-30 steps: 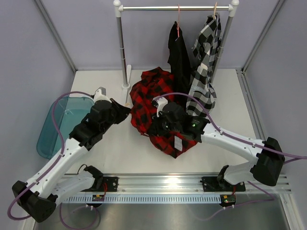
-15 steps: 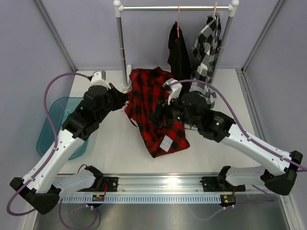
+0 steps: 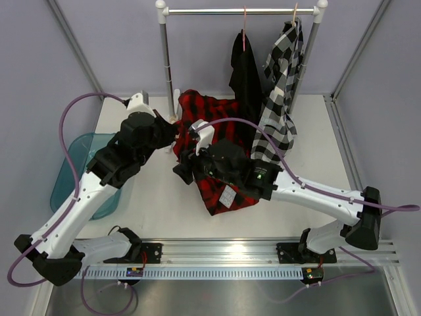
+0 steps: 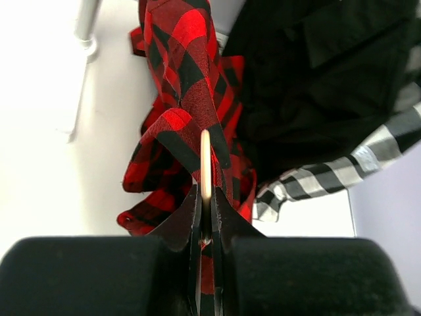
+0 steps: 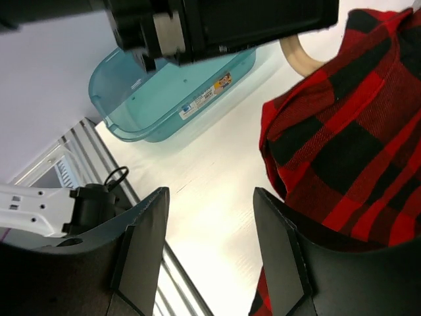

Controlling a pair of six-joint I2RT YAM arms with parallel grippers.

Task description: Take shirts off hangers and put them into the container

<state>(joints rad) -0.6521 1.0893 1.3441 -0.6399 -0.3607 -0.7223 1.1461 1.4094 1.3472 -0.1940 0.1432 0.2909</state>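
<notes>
Red/black buffalo-plaid shirt (image 3: 207, 108) held up mid-table on its hanger, not in tub yet.

L gripper (image 4: 205, 197) is clamped shut on the light tan wooden hanger (image 4: 205, 164), seen edge-on. It holds the hanger up so the plaid drapes off it, w/ the lower part and white label (image 3: 227, 195) lying on the white table (image 3: 151, 210). R gripper (image 5: 210, 194) has jaws apart, nothing btwn them, just beside the shirt's tub-side edge. Prob lining up to pinch fabric and strip it off the hanger. Shallow translucent teal plastic tub (image 3: 66, 191) is at the table's left edge, partly under L arm, apart from the shirt; visible part looks empty. Plain black shirt (image 3: 245, 72) on thin pink hanger (image 3: 245, 33) and black/white check shirt (image 3: 279, 85) hang on the white-and-steel rail (image 3: 240, 10) behind. Est: 1st of 3 shirts, hanger-removal step.
</notes>
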